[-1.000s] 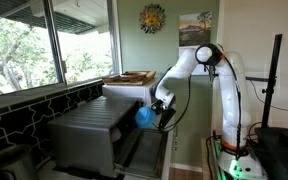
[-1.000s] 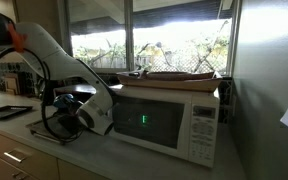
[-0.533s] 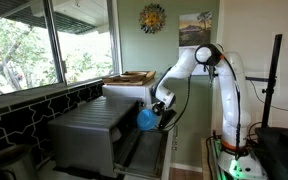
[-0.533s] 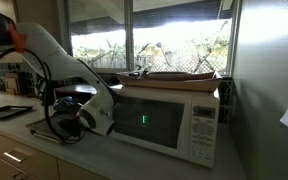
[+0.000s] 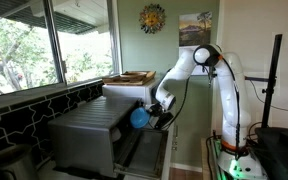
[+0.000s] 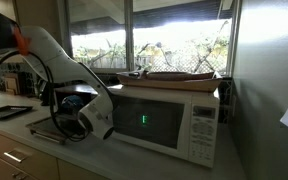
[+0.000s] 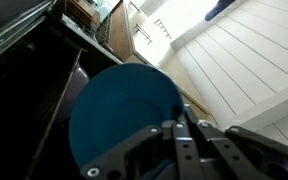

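We are looking at the claw (image 7: 184, 128) pressed together on the rim of a blue bowl (image 7: 122, 112). In the wrist view the two fingers are meeting at the bowl's lower right edge, with the round face filling the middle of the picture. We are judging that the bowl is being pinched by its rim because a hollow bowl gives the fingers nothing else to close on, and because this leaves the whole face free.

In an exterior view the blue bowl (image 5: 139, 117) is hanging in the air, carried roughly on edge rather than lying flat. It is sitting just in front of the claw (image 5: 156, 110), beside the front of the appliances that are standing along the window side. It is resting on nothing.

From the opposite side, the white arm (image 6: 84, 85) is bending down in front of the microwave (image 6: 174, 125), which is standing on the tabletop (image 6: 104, 152) with a wooden tray (image 6: 179, 75) on top. Here the arm is partly hiding the bowl, so we are not seeing all of it in this view.

Compared with the earlier pictures, we are noticing only a small shift. The bowl is now sitting slightly nearer the appliance front than it was half a second ago. The arm is keeping almost the same pose, and the claw is staying clamped on the rim throughout.
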### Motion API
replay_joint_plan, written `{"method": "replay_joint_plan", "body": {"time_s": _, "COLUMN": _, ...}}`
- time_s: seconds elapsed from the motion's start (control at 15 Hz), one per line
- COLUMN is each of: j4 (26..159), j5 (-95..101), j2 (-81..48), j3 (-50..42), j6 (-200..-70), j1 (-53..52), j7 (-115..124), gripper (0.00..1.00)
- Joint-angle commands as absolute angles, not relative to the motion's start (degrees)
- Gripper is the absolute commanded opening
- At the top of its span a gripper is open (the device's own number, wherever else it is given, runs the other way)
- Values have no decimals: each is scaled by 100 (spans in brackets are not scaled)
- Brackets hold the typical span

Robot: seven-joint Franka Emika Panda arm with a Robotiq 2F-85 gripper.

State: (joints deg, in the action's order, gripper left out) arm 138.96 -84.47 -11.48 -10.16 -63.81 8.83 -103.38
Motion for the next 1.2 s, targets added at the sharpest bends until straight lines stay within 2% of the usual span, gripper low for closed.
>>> {"method": "replay_joint_plan", "body": {"time_s": 0.0, "j4": 14121, "j5": -8985, "j2": -1170, "j3": -974, "j6": -6555, "j1": 845, "j7": -10592, "gripper": 1}}
{"method": "replay_joint_plan", "body": {"time_s": 0.73, "j4": 14207, "j5": -9831, "j2": -1394, "j3": -958, "j6": -6752, "j1": 749, "j7": -10588, "gripper": 1}}
{"method": "replay_joint_plan", "body": {"time_s": 0.8, "j4": 14219, "j5": -9878, "j2": -1365, "j3": -960, "j6": -6840, "j1": 735, "j7": -10544, "gripper": 9}}
{"method": "replay_joint_plan", "body": {"time_s": 0.87, "j4": 14235, "j5": -9920, "j2": -1316, "j3": -964, "j6": -6923, "j1": 723, "j7": -10474, "gripper": 30}}
{"method": "replay_joint_plan", "body": {"time_s": 1.13, "j4": 14361, "j5": -10138, "j2": -1052, "j3": -934, "j6": -7314, "j1": 659, "j7": -10156, "gripper": 59}}
